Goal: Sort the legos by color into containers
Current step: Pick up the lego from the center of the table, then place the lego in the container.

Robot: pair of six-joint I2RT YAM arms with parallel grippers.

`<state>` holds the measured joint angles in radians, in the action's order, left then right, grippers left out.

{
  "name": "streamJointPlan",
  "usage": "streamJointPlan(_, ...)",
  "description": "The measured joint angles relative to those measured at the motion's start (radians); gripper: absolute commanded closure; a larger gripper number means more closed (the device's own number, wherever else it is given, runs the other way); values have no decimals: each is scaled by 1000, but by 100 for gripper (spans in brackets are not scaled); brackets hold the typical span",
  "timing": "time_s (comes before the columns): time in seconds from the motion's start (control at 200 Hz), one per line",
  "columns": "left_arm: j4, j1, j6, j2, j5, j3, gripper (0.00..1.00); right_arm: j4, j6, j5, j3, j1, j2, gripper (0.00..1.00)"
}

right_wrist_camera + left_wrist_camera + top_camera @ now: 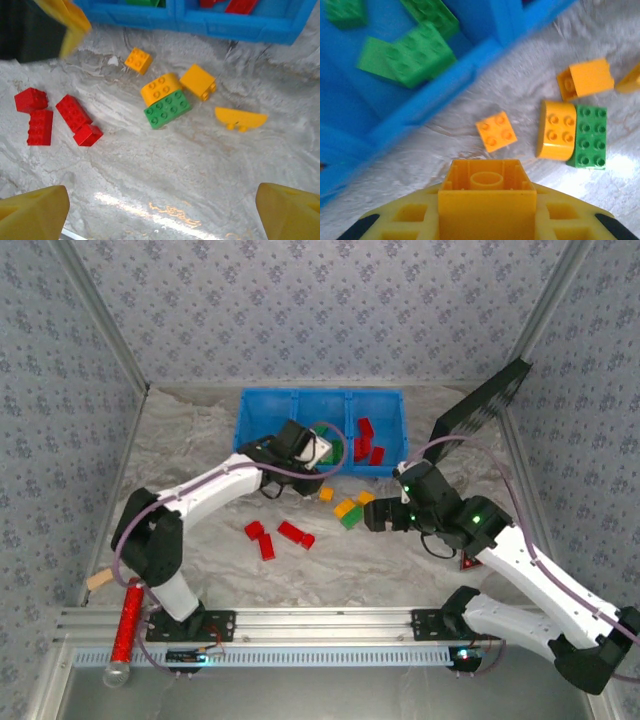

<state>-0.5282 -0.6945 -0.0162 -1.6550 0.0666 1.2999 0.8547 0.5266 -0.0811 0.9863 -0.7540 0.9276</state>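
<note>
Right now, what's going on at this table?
Two robot arms are sorting toy bricks by colour into a blue tray. The left gripper holds an orange brick close to the tray's near wall. The right gripper hangs open above the loose bricks, orange, green and red, on the table.

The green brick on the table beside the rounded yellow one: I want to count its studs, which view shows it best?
Left wrist: the green brick is close and sharp, every stud distinct, touching the rounded yellow brick. The right wrist view shows it whole but smaller. The top external view gives a tiny green patch.
</note>
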Motion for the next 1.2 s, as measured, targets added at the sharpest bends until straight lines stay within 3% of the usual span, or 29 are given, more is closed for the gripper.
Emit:
streamJointPlan(0.275, 12, 159, -49, 66, -27, 23, 94, -106, 184, -4, -131, -123, 3, 4)
streamJointPlan(0.515, 9, 254, -101, 46, -50, 96, 94, -211, 307, 16, -180, -135, 104, 3)
streamJointPlan(1.049, -29, 290, -130, -267, -76, 214, 95, -369, 421, 150, -145, -135, 393, 6)
streamJointPlan(1.199, -29, 293, -143, -301, -75, 225, 89, -395, 436, 180, -100, -145, 461, 7)
